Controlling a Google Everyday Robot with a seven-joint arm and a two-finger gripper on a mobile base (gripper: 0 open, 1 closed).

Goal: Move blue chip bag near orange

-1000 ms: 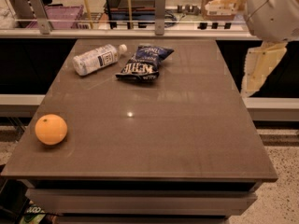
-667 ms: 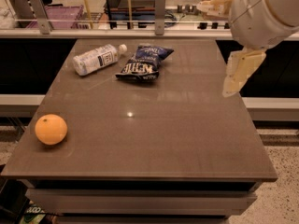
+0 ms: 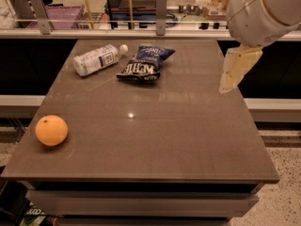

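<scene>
Camera view: gripper [image 3: 231, 79] above table edge [image 3: 249, 121]

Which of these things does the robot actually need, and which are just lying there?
Needed: blue chip bag, at the far side of the table; orange, front left; gripper, hanging above the right edge, away from both.
Just lying there: plastic bottle, on its side left of the bag.

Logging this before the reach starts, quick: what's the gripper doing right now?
Gripper: open; it hangs over the right edge of the table, nothing visibly in it.
</scene>
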